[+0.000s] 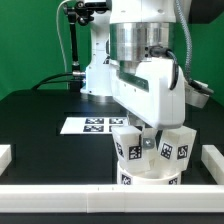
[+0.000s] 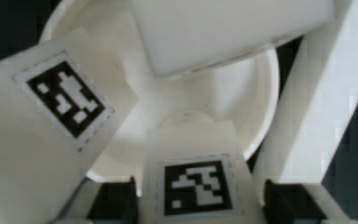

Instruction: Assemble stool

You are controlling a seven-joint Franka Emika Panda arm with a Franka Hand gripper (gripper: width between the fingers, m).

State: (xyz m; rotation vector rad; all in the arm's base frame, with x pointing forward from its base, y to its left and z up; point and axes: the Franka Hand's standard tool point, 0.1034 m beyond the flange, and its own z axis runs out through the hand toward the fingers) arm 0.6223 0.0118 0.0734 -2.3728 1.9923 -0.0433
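The stool [image 1: 150, 160] is smooth, matte white plastic — a shallow round seat disc [image 1: 150, 180] lying on the black table [image 1: 40, 130] near its front edge, with chunky leg blocks standing up from it, each face carrying a black-and-white square tag. In the exterior view a leg block [image 1: 128, 148] rises on that view's left and another leg block [image 1: 180, 150] on its right, both leaning slightly outward. The wrist view shows the disc's curved rim and pale inner hollow, with tagged blocks close around. The arm comes straight down from above, its boxy white wrist housing vertical, and the gripper [image 1: 150, 138] sits low between the legs. Its fingers stand partly apart, seemingly closed on a middle leg block [image 2: 202, 185], though the contact itself is hard to make out. The marker board [image 1: 92, 125] lies flat behind, and plain white bars [image 1: 60, 195] line the table edge.
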